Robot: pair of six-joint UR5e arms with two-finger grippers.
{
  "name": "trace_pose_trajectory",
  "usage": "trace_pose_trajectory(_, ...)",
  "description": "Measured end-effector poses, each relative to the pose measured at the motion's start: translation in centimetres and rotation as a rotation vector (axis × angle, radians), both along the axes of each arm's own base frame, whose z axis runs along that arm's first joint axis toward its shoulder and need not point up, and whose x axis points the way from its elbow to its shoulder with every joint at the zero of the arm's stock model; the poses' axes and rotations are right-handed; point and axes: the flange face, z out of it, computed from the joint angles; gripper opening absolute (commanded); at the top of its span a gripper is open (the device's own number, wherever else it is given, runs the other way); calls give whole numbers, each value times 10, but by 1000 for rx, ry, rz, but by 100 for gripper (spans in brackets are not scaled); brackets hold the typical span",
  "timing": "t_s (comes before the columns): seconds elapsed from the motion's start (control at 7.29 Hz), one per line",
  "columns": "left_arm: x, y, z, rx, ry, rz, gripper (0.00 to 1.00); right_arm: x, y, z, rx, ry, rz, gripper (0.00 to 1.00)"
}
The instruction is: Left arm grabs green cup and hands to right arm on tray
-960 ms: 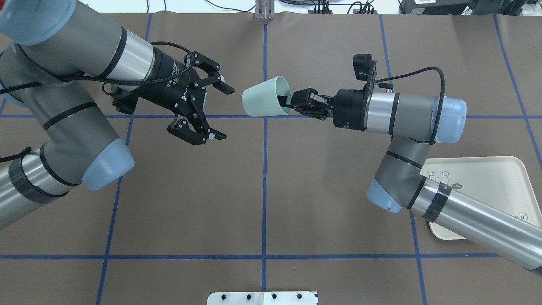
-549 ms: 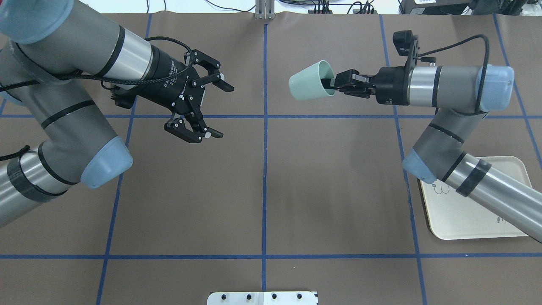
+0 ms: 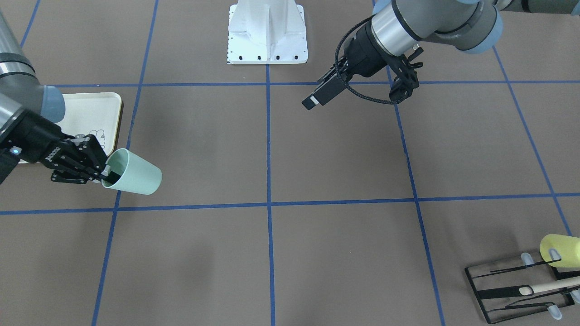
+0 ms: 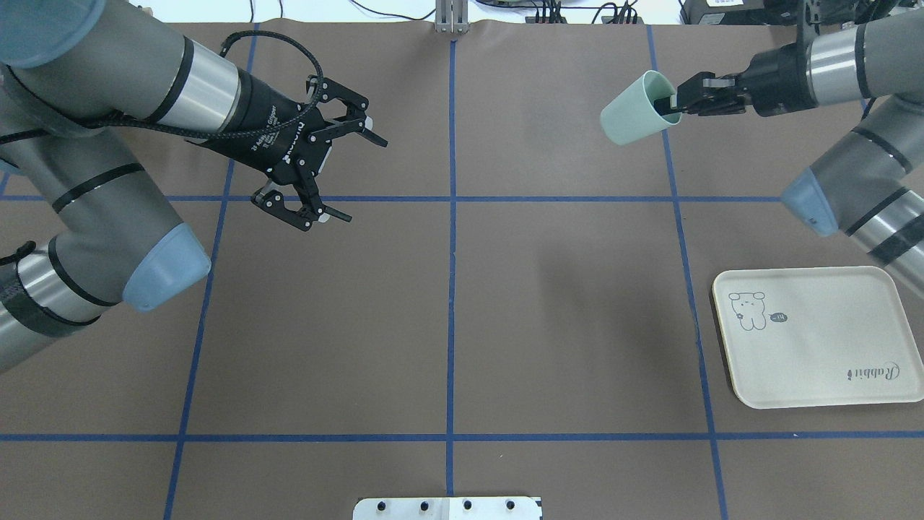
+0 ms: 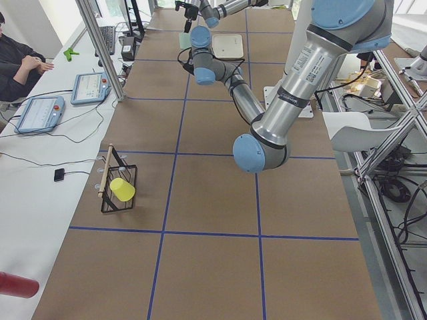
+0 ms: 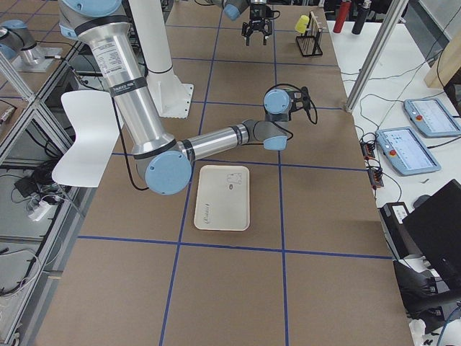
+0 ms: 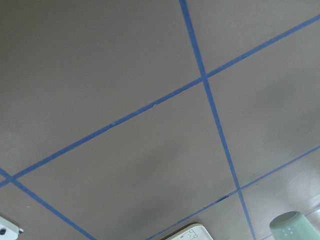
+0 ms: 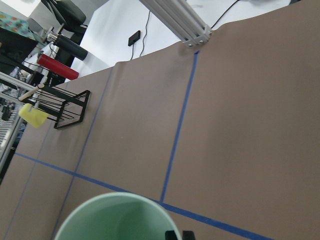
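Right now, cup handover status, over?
Left end effector open, empty. Right end effector shut on green cup rim, away from tray. Nothing between them.

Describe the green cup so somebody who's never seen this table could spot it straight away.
Find the right arm, reaching past the cream tray. Its claw pinches the rim of the green cup, held tilted above the table. The only other cup is yellow, on a wire rack.

Mint green cup (image 4: pixel 635 115); cream tray (image 4: pixel 816 339), seemingly grey bunny print (image 4: pixel 747 310).
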Motion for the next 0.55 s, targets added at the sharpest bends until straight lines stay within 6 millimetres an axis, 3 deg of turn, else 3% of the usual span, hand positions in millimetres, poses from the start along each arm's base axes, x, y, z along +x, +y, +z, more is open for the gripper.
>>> trace_pose_trajectory(0.27, -23, -21, 4, 200, -31, -44, 100, 40, -8, 30, 47, 93, -8, 0)
trace_pose_trajectory(0.55, -44, -39, 13, 375, -89, -109, 100, 64, -5, 67, 84, 183, -13, 0)
